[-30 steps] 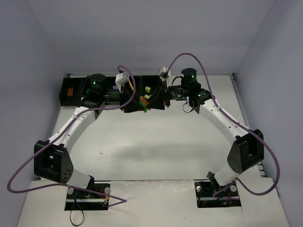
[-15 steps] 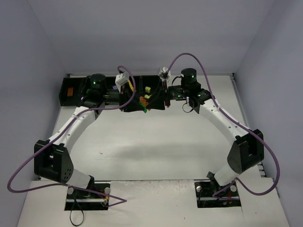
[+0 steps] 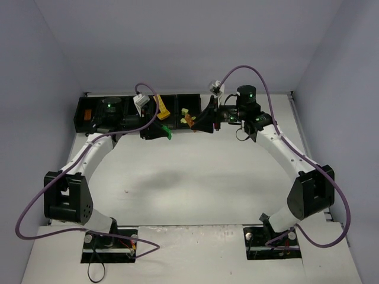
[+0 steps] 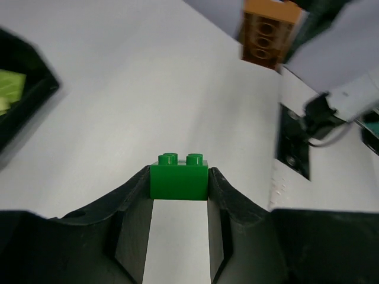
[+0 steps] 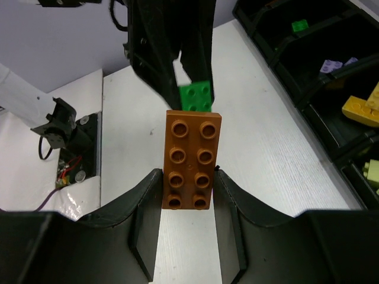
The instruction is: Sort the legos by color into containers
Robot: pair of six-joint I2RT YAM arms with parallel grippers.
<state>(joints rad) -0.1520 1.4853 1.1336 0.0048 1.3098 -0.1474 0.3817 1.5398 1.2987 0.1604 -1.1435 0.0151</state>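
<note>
1. Within the last second the left gripper (image 4: 178,173) has been narrowed onto a dark green brick (image 4: 178,180), which is now pinched between its fingers.
2. The right gripper (image 5: 189,180) has been kept clamped on an orange-brown brick (image 5: 190,155), a two-by-four piece held by its lower end.
3. In the top view the left gripper has been swung toward the left of the frame and the right one drawn back toward the right. The two bricks, seen close together at the middle bins a second ago, are now apart. Both are near the front edge of the containers (image 3: 79,118) at upper centre.
4. It is judged that each colour can now be carried to its own bin. Neither brick has been released yet.
5. Much of the bin row is covered by the grippers in the top view, and most of the contents there are too small to be named.
6. In the right wrist view the bins are cut off at the upper right. A green piece (image 5: 299,25), lilac pieces (image 5: 331,66) and a yellow piece (image 5: 360,110) are made out in separate compartments. The bin for orange-brown can be identified at the far left in the top view.
</note>
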